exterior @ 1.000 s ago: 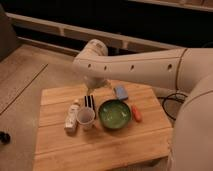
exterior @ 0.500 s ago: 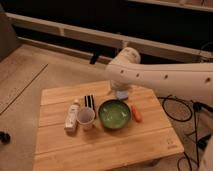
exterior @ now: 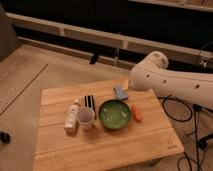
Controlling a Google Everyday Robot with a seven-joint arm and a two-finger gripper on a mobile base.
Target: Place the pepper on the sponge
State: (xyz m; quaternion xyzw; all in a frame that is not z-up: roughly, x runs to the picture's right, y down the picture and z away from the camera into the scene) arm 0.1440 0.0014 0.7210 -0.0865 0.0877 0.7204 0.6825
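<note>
Pepper (exterior: pixel 136 113) lies on tabletop (exterior: pixel 100 146) right of bowl (exterior: pixel 114 114), near sponge (exterior: pixel 120 92), not on it. Placement remains. Gripper (exterior: pixel 128 85) sits just behind sponge; open or closed, can't tell.

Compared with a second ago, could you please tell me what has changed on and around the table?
The arm swung toward the picture's right, from above the table's back edge to its right rear corner, next to the sponge. The gripper is out of sight, apparently behind the arm's rounded end. Nothing was visibly gripped or released. The pepper, green bowl, cup, white bottle and table stayed put.
</note>
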